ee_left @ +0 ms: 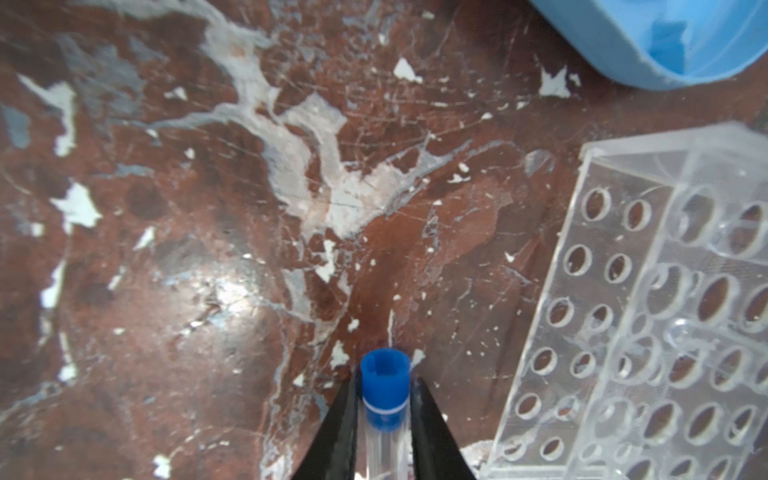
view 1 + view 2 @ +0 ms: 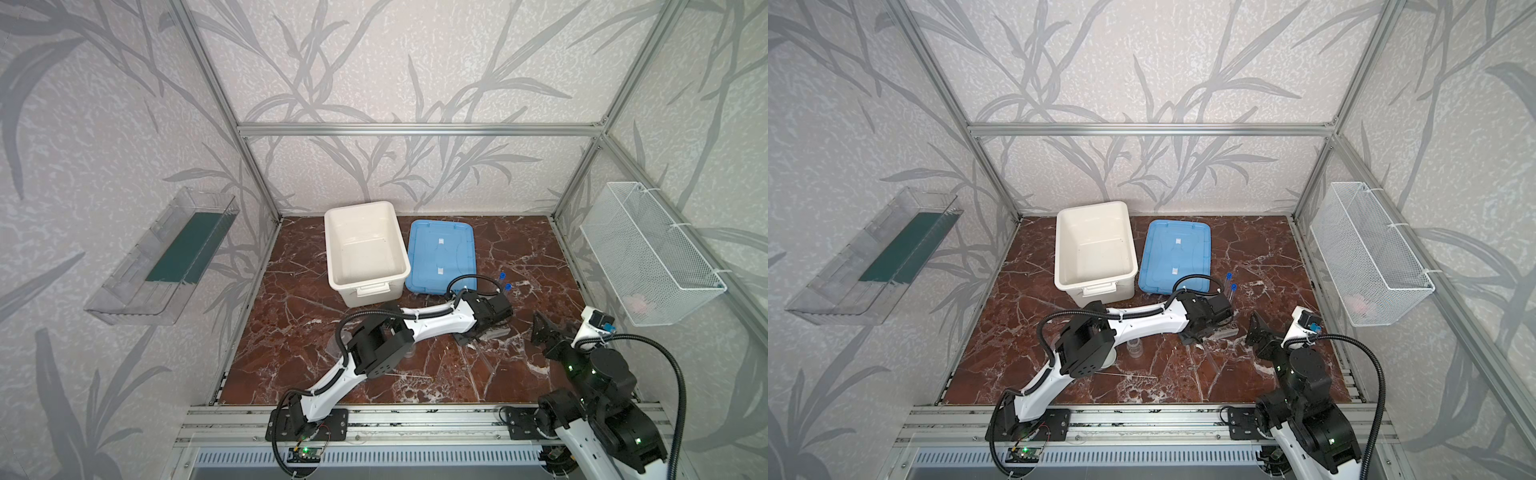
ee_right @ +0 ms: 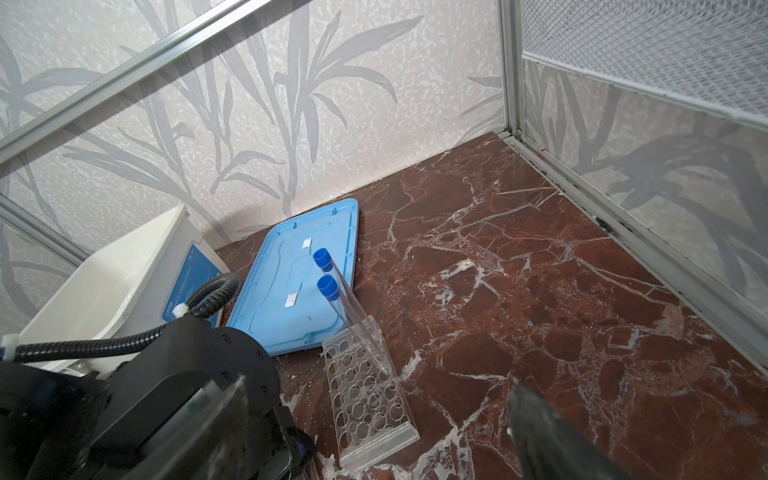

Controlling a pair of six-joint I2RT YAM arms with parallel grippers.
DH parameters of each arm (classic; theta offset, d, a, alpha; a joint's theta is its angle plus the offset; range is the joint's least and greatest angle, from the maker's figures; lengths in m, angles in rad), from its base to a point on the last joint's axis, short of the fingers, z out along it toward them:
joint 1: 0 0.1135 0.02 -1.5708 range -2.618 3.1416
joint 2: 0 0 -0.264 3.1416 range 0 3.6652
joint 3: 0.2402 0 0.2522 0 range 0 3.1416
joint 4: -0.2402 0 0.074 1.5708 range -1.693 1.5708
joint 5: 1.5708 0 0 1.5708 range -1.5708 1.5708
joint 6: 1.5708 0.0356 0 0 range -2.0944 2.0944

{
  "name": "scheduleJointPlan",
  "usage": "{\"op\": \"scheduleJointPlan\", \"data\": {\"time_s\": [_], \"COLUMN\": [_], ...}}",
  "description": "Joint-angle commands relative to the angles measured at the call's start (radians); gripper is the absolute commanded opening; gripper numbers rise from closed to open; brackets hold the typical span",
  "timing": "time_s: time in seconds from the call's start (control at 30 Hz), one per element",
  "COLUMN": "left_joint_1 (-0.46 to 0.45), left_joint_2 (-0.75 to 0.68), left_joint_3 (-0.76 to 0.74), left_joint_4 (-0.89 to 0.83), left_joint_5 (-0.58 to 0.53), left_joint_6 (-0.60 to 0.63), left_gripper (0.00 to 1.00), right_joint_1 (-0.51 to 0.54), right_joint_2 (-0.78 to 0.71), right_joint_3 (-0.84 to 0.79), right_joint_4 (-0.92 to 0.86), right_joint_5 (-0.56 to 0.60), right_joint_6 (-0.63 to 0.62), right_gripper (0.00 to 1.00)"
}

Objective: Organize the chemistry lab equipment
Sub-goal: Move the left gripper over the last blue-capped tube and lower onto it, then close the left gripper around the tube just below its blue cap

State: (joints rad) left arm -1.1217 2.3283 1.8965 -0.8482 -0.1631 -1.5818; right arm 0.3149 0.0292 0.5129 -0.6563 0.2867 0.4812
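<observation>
The left hand (image 1: 385, 379) grasps a blue-capped tube (image 1: 384, 419). Its two black fingers (image 1: 340, 432) lie against either side of the clear body just behind the cap. The tube's long axis runs along the fingers, with the cap leading past the fingertips toward the counter (image 1: 166, 291). Whether the cap touches the marble I cannot tell. In both top views this hand is folded down at the end of the left arm, which reaches across the middle to the clear holed rack (image 3: 365, 395).

The rack lies flat on the counter just beside the near edge of the blue lid (image 2: 440, 249). Its long axis runs from that edge toward the right hand (image 2: 544, 330). Two other tubes (image 3: 347, 311) stand in holes at the lid end, caps up, tilted toward the lid.

The right hand is released, fingers wide apart and holding nothing. It hangs near the rack's right side but apart from it.

To the right of the rack, open marble stretches to the side frame rail and the back wall. On the left the forearm lies low across the counter. Near its elbow stands a small clear jar (image 2: 1134, 347), and nearer the front a thin rod (image 2: 1133, 377) lies roughly parallel to the front edge. The white bin (image 2: 332, 249) stands open-topped at the back, just left of the lid.
</observation>
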Motion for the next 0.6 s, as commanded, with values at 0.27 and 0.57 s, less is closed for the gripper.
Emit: {"op": "scheduleJointPlan", "data": {"time_s": [0.27,0.57], "left_joint_1": [0.029,0.048], "left_joint_2": [-0.042,-0.051], "left_joint_3": [-0.081,-0.105], "left_joint_4": [-0.071,-0.037], "left_joint_5": [-0.004,-0.025], "left_joint_6": [0.127,0.266], "left_gripper": [0.21,0.20], "right_joint_1": [-0.001,-0.002], "right_joint_2": [0.006,0.009], "right_joint_3": [-0.008,-0.007], "right_joint_4": [0.015,0.014], "right_joint_5": [-0.001,0.001], "right_joint_6": [-0.010,-0.010], "right_gripper": [0.96,0.96]}}
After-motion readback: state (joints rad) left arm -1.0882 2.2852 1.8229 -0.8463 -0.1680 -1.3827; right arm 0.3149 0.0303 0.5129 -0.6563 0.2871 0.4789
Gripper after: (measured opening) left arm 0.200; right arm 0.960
